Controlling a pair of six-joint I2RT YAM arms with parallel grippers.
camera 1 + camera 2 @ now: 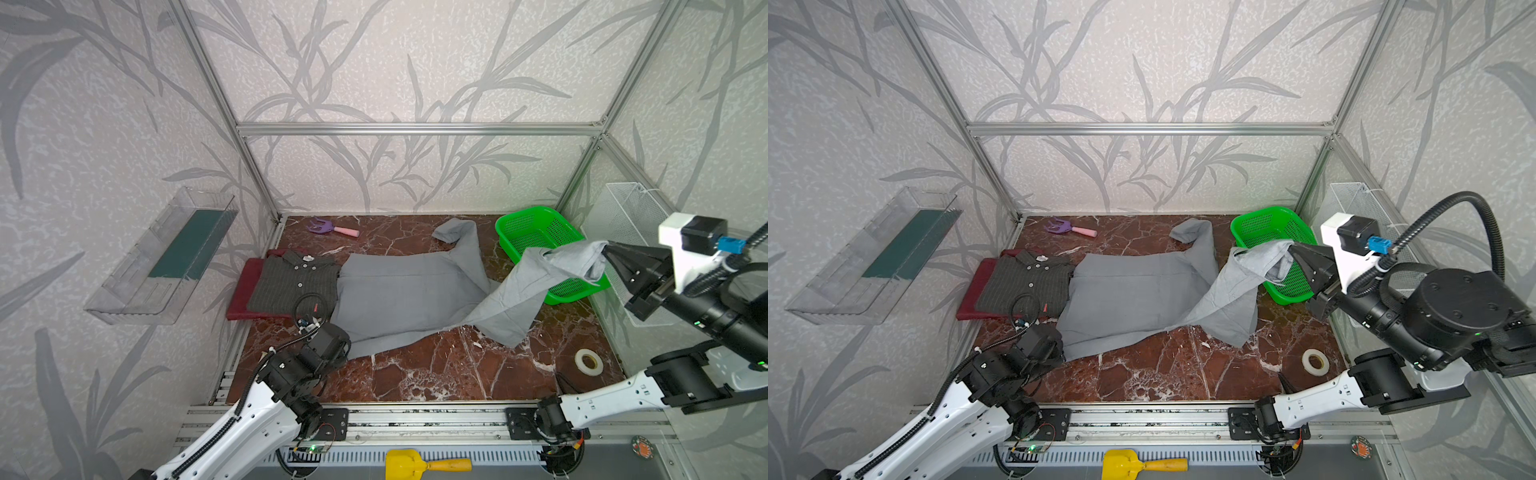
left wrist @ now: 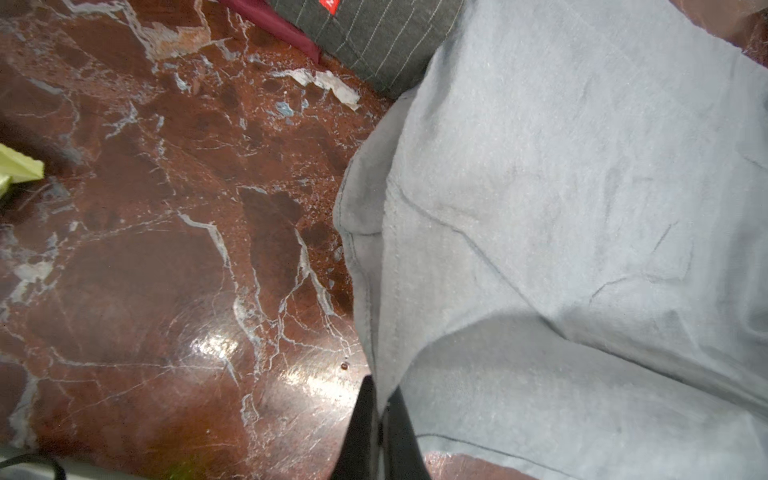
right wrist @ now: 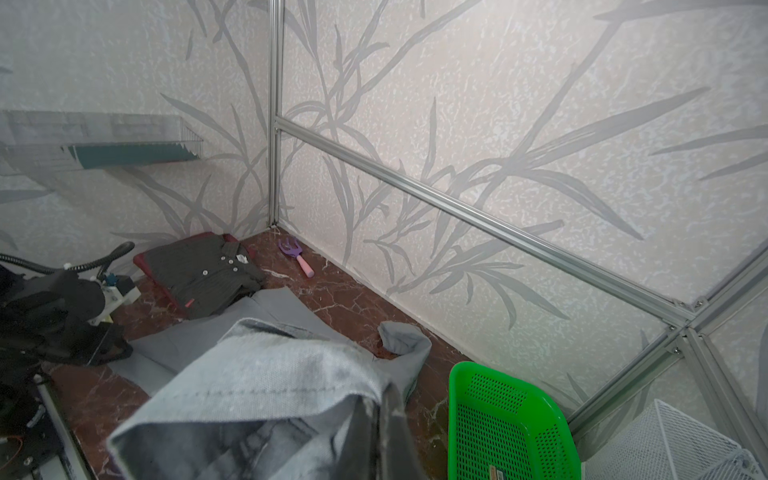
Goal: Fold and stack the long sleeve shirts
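The right hand [image 1: 604,252], pinched shut, holds up one end of the light grey shirt [image 1: 399,299], whose soft creased length runs down across the marble bench [image 1: 436,374] to the left hand [image 2: 381,395], clamped on its edge. Beyond that hand the folded pinstriped shirt [image 1: 291,282] lies on the maroon shirt [image 1: 243,291].

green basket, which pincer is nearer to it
Right. The right pincer is raised close by the green basket, shut on a raised end of the light grey shirt. The left pincer is far across the table, shut on that shirt's near-left edge.
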